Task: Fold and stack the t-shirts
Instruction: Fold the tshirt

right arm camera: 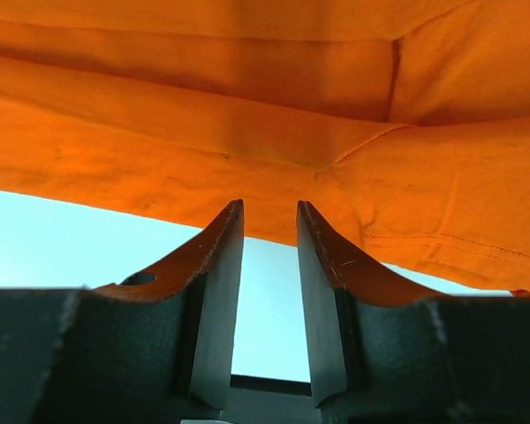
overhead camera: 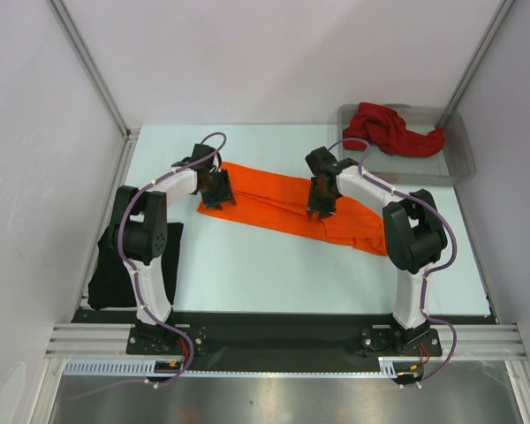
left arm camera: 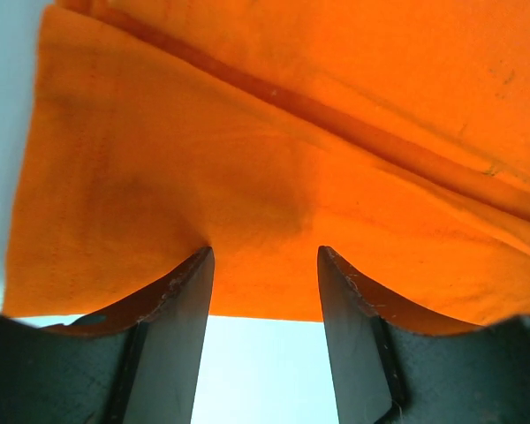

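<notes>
The orange t-shirt [overhead camera: 274, 205] lies on the table as a long folded band running from the left towards the right. My left gripper [overhead camera: 216, 190] is down at its left end. In the left wrist view its jaws [left arm camera: 265, 252] stand apart, their tips on the near edge of the orange cloth [left arm camera: 291, 132] and bare table between them. My right gripper [overhead camera: 322, 208] is down on the band's right half. Its jaws [right arm camera: 269, 205] stand closer together, with a gap still showing, and their tips are at the hem of the orange cloth [right arm camera: 247, 132]. The dark red t-shirt [overhead camera: 389, 128] lies crumpled. The black t-shirt [overhead camera: 102, 274] lies at the left.
The dark red shirt sits in a clear grey plastic tray [overhead camera: 459, 163] at the back right corner. The black shirt lies at the table's left edge, partly under my left arm. White walls and metal posts close in the pale table [overhead camera: 274, 274].
</notes>
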Robot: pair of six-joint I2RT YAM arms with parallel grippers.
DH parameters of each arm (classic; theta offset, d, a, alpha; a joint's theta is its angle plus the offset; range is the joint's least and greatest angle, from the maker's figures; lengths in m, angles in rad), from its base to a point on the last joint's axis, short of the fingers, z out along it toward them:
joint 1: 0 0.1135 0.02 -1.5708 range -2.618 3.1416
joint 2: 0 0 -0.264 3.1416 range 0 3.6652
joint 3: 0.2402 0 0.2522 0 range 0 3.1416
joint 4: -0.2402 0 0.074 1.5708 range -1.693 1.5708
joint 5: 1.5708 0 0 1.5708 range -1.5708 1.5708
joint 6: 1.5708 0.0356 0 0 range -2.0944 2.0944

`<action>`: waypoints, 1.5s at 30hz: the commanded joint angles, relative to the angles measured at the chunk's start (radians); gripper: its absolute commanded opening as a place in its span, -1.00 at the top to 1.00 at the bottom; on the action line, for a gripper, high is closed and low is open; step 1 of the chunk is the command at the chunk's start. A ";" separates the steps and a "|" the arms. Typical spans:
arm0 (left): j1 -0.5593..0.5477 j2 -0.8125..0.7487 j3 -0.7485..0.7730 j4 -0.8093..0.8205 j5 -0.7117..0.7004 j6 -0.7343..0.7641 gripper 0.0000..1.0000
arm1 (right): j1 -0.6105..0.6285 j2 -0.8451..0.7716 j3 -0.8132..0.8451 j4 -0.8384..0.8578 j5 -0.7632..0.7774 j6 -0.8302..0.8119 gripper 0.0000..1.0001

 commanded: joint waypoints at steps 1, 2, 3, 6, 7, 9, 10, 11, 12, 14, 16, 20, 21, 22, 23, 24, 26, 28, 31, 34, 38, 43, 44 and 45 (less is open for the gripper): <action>0.014 -0.009 -0.008 0.020 0.006 0.028 -0.12 | 0.003 0.016 -0.019 0.034 0.000 0.023 0.30; 0.017 -0.004 -0.003 0.019 0.009 0.030 -0.12 | 0.002 0.022 -0.010 0.035 0.001 0.023 0.30; 0.019 0.001 0.001 0.014 0.009 0.035 -0.12 | -0.003 0.040 -0.004 0.035 0.006 0.019 0.31; 0.028 0.014 0.003 0.014 0.011 0.029 -0.12 | -0.020 0.074 0.017 0.037 0.021 0.017 0.30; 0.034 0.019 0.006 0.014 0.020 0.025 -0.12 | -0.026 0.086 0.025 0.040 0.012 0.016 0.30; 0.035 0.039 0.024 -0.003 0.022 0.031 -0.11 | -0.034 0.117 0.065 0.035 0.026 0.004 0.30; 0.037 0.039 0.036 -0.006 0.017 0.041 -0.11 | -0.040 0.125 0.079 0.031 0.049 -0.004 0.30; 0.035 0.028 0.035 -0.006 0.016 0.042 -0.11 | -0.043 0.134 0.097 0.026 0.056 -0.019 0.30; 0.035 0.024 0.032 -0.004 0.010 0.047 -0.12 | -0.049 0.145 0.131 0.018 0.061 -0.027 0.30; 0.035 0.018 0.026 -0.007 0.000 0.058 -0.12 | -0.067 0.178 0.164 0.008 0.072 -0.035 0.30; 0.035 0.016 0.032 -0.013 -0.001 0.067 -0.12 | -0.080 0.198 0.216 -0.001 0.070 -0.049 0.30; 0.037 -0.008 0.050 -0.035 -0.013 0.078 -0.11 | -0.103 0.258 0.327 -0.043 0.070 -0.076 0.28; 0.035 -0.021 0.047 -0.040 -0.017 0.078 -0.11 | -0.104 0.260 0.347 -0.057 0.058 -0.082 0.26; 0.035 -0.047 0.040 -0.043 -0.017 0.076 -0.12 | -0.104 0.258 0.367 -0.104 0.041 -0.082 0.25; 0.034 -0.060 0.034 -0.044 -0.018 0.073 -0.12 | -0.101 0.236 0.397 -0.130 0.033 -0.082 0.23; 0.032 -0.076 0.026 -0.043 -0.017 0.073 -0.12 | -0.103 0.209 0.396 -0.149 0.027 -0.087 0.17; 0.022 -0.134 -0.006 -0.041 -0.018 0.073 -0.15 | -0.104 0.141 0.361 -0.193 0.049 -0.087 0.06; 0.009 -0.188 -0.074 -0.040 -0.009 0.056 -0.20 | -0.124 0.004 0.297 -0.216 0.079 -0.082 -0.08; 0.003 -0.300 -0.210 0.043 0.048 -0.003 -0.27 | -0.199 -0.189 0.098 -0.198 0.052 -0.060 -0.25; 0.006 -0.366 -0.301 0.141 0.085 -0.034 -0.33 | -0.303 -0.370 -0.163 -0.157 0.009 -0.073 -0.33; 0.054 -0.346 -0.304 0.140 0.118 -0.028 -0.34 | -0.438 -0.565 -0.398 -0.149 -0.013 -0.099 -0.33; 0.157 -0.332 -0.335 0.171 0.173 -0.068 -0.40 | -0.564 -0.627 -0.578 -0.087 -0.066 -0.115 -0.14; 0.164 -0.322 -0.329 0.163 0.183 -0.076 -0.42 | -0.580 -0.612 -0.584 -0.083 -0.066 -0.116 -0.11; 0.173 -0.306 -0.324 0.160 0.192 -0.083 -0.43 | -0.580 -0.605 -0.589 -0.072 -0.066 -0.118 -0.08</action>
